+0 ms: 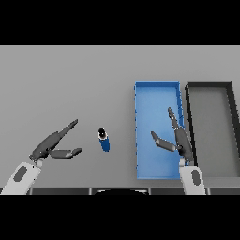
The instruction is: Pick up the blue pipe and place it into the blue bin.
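Left hand (52, 144) and right hand (177, 138) spread open; blue pipe (104, 139) lies between them, left of the blue bin (157, 91), on the bench (70, 84).

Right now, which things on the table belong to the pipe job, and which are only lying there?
For the job: blue pipe on the table, between the hands; blue bin; left hand, open, beside the pipe; right hand, open, over the bin.

Just there: black bin, right of the blue bin.

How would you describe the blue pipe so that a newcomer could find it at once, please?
Find the blue bin on the grey table. Left of it, apart, lies the blue pipe, a short cylinder with a dark end, much smaller than both bins.
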